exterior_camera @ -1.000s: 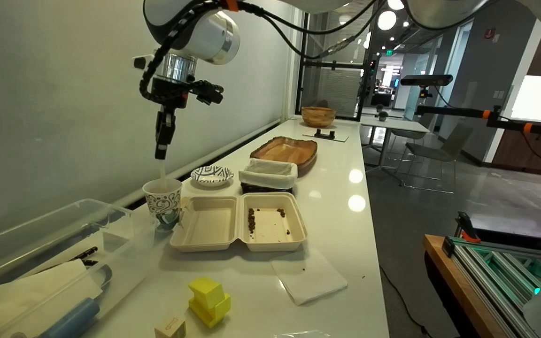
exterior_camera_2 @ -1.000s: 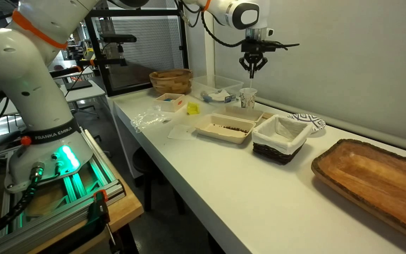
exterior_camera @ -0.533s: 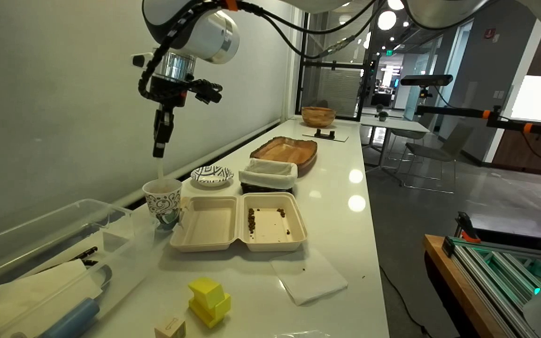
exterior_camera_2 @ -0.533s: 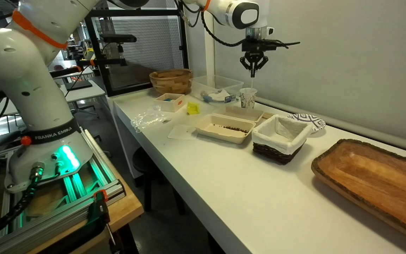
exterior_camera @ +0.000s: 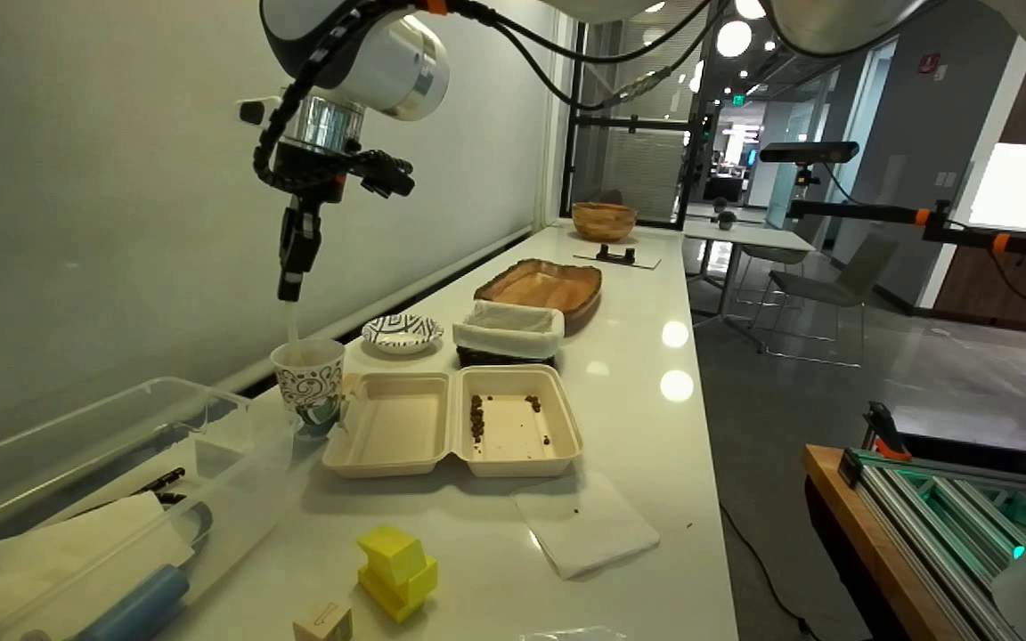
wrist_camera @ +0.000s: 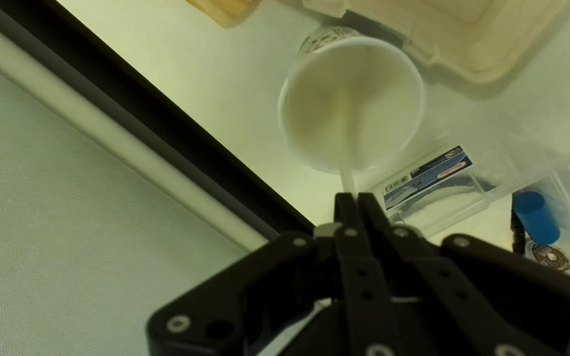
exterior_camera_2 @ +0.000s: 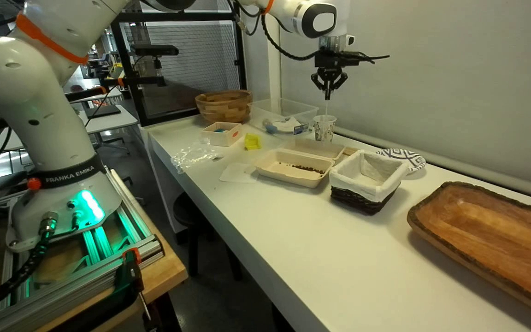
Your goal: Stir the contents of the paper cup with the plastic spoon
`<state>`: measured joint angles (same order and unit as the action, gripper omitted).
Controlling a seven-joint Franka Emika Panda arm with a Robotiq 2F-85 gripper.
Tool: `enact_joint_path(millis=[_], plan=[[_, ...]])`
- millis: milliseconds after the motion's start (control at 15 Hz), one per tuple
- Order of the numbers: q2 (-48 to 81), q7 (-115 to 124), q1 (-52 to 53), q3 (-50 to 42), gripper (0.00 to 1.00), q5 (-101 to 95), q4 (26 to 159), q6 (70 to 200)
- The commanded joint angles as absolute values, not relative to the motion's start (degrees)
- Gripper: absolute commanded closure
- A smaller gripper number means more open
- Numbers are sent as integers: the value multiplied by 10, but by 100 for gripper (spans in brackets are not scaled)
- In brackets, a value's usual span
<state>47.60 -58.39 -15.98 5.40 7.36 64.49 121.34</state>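
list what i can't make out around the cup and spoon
Lower end of the plastic spoon: hidden by the paper cup in both exterior views; blurred, wrist view.
Its upper end: covered by the gripper, wrist view.
Whatever the cup holds: too blurred for kind or level, wrist view.
Tan piece nearby: cut off by the top edge, wrist view.
Wording on the label: too small and blurred, wrist view.

Surface is a long glossy white counter (exterior_camera: 633, 427). On it: open beige clamshell box (exterior_camera: 402, 418), swirl-printed white paper cup (exterior_camera: 310, 387) upright just beside that, clear plastic bin (exterior_camera: 268, 445) near the cup. White-lined dark wicker basket (exterior_camera_2: 355, 198) between clamshell and rough-edged brown wooden tray (exterior_camera_2: 482, 223); shallow white bowl with dark geometric print (exterior_camera: 402, 336) next to basket. Also yellow angular block (exterior_camera: 399, 565), white napkin (exterior_camera: 589, 530), crumpled clear plastic film (exterior_camera_2: 196, 154).
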Motion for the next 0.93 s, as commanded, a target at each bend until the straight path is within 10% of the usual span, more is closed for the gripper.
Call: enact_joint_path(millis=[0, 867], plan=[[476, -599, -164, 62, 99, 83, 645, 1194], [475, -581, -157, 30, 99, 62, 641, 1167]])
